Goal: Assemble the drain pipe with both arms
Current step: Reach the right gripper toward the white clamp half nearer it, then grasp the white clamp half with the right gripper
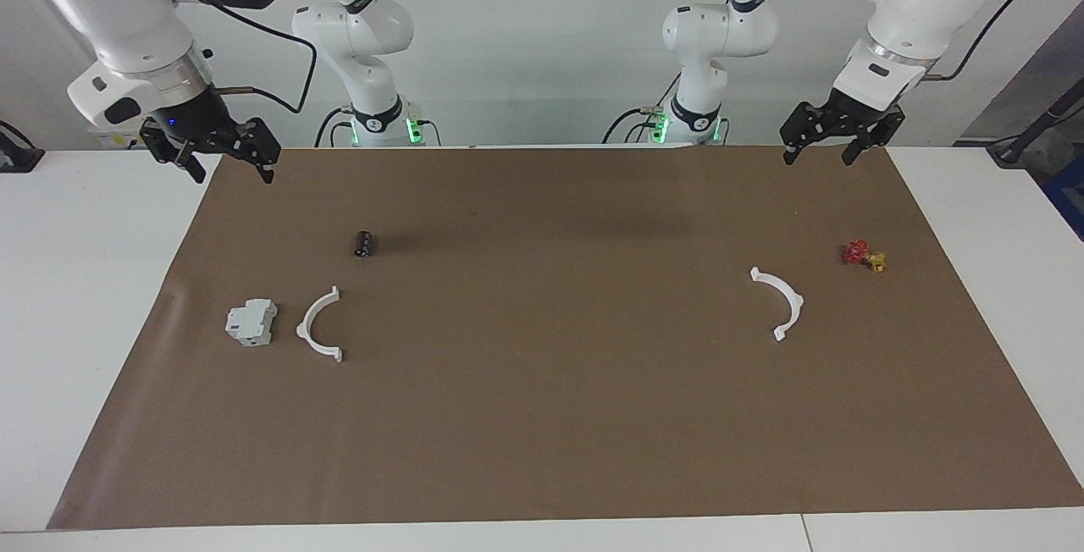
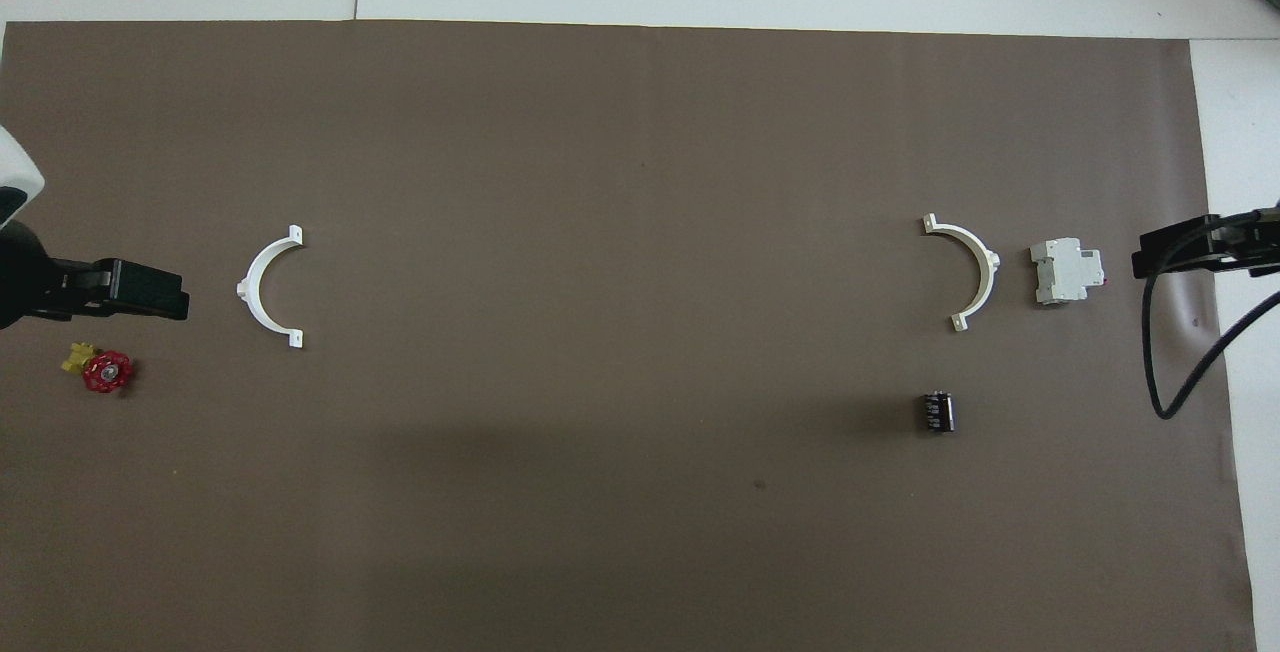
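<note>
The drain pipe lies as two separate white half-ring arcs on the brown mat. One arc [image 1: 303, 328] [image 2: 990, 267] lies toward the right arm's end, beside a grey-white block. The other arc [image 1: 798, 300] [image 2: 245, 289] lies toward the left arm's end. My right gripper [image 1: 230, 169] [image 2: 1180, 252] is open and empty, raised over the mat's edge at its own end. My left gripper [image 1: 817, 158] [image 2: 140, 292] is open and empty, raised over the mat near a small red valve. Neither gripper touches an arc.
The grey-white boxy block [image 1: 251, 322] [image 2: 1066, 271] sits close beside the right-end arc. A small black cylinder [image 1: 364, 243] [image 2: 936, 411] lies nearer to the robots than that arc. A red and yellow valve [image 1: 864, 256] [image 2: 100, 369] lies at the left arm's end.
</note>
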Robot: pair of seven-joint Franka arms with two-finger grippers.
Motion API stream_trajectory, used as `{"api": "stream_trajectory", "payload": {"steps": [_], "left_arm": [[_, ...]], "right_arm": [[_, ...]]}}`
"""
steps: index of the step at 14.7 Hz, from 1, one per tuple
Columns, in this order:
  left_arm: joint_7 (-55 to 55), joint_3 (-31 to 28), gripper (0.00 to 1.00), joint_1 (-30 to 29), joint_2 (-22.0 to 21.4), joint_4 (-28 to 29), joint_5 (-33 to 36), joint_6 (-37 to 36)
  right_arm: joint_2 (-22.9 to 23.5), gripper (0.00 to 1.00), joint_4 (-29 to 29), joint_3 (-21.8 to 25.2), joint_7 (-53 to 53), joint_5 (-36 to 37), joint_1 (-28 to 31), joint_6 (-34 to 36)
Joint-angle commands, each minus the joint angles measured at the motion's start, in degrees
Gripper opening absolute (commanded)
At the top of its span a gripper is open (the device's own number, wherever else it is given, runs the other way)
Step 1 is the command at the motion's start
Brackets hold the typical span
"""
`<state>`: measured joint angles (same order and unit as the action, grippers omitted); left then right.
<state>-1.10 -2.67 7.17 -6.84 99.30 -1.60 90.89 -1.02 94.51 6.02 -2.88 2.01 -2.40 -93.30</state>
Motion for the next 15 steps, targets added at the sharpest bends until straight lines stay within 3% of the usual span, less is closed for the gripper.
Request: {"api": "stream_trajectory", "payload": {"steps": [1, 5, 9, 12, 15], "left_arm": [[-0.4, -0.15, 1.0, 0.12, -0.8, 0.46, 0.98, -0.01], [-0.4, -0.15, 1.0, 0.12, -0.8, 0.46, 0.98, -0.37], [-0.4, -0.15, 1.0, 0.21, -0.8, 0.46, 0.98, -0.28], [-0.4, -0.15, 1.0, 0.21, -0.8, 0.46, 0.98, -0.28], [-0.4, -0.15, 1.0, 0.21, -0.8, 0.46, 0.98, -0.28]], "right_arm": [[-5.57, 1.0, 13.48, -0.31, 0.34, -1.21, 0.29, -10.47], [-0.75, 1.0, 19.99, -0.4, -9.3, -6.04, 0.29, -22.67], [7.77, 1.0, 22.03, -0.49, -16.35, -6.22, 0.21, -33.32], [11.39, 1.0, 26.76, -0.49, -20.57, -6.49, 0.38, -44.39], [13.33, 1.0, 27.66, -0.49, -22.69, -8.33, 0.47, -47.94]]}}
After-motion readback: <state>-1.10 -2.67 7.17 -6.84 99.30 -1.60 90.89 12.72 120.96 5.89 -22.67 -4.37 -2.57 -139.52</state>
